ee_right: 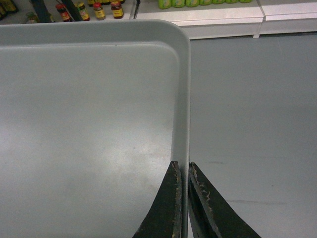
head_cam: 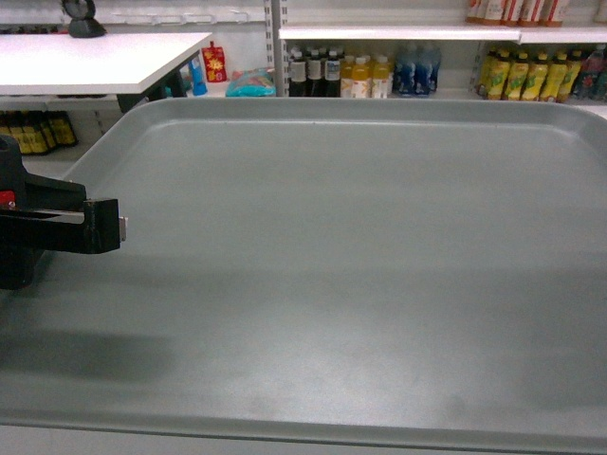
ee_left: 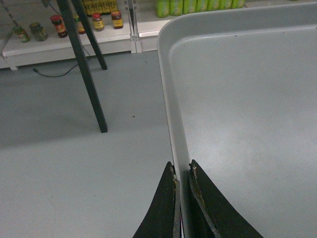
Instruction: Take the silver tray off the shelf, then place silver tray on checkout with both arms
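The silver tray [head_cam: 360, 275] fills most of the head view, held level in the air over the grey floor. My left gripper [ee_left: 182, 171] is shut on the tray's left rim [ee_left: 168, 99], one finger inside and one outside. In the head view that left gripper [head_cam: 106, 227] shows at the tray's left edge. On the tray's right rim [ee_right: 184, 99], my right gripper [ee_right: 182, 168] is shut the same way; it is out of the head view. The checkout [head_cam: 85, 59], a white tabletop, lies at the far left, beyond the tray's far left corner.
The checkout's slanted black legs [ee_left: 84, 64] stand on the floor left of the tray. White store shelves with bottles [head_cam: 360, 74] and jars [ee_left: 59, 25] line the back. A black object [head_cam: 83, 19] sits on the checkout's far edge. Grey floor [ee_right: 247, 124] lies right of the tray.
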You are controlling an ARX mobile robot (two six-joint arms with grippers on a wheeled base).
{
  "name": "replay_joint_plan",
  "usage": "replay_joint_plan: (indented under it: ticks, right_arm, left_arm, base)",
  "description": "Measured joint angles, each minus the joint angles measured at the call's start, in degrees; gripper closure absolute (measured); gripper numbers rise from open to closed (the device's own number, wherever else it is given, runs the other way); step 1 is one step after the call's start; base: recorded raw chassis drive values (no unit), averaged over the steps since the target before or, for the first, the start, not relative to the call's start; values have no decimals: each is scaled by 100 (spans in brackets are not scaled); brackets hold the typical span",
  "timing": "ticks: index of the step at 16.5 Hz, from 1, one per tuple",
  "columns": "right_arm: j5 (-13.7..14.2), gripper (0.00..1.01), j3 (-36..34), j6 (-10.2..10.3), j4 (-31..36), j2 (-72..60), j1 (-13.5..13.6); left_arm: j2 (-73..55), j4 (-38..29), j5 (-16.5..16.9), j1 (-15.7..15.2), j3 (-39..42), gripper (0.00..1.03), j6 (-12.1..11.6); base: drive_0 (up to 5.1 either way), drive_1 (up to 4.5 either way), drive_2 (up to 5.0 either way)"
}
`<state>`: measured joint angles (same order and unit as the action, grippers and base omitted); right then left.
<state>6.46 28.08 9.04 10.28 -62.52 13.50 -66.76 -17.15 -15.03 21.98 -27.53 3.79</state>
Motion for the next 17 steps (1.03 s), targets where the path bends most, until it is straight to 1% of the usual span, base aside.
replay_joint_plan:
  ticks: [17]
  right_arm:
    - [0, 99, 0, -4, 7, -2, 0]
  left_arm:
    - [-4, -2, 0, -7, 0, 99, -11]
  base:
    - [-502, 243, 243]
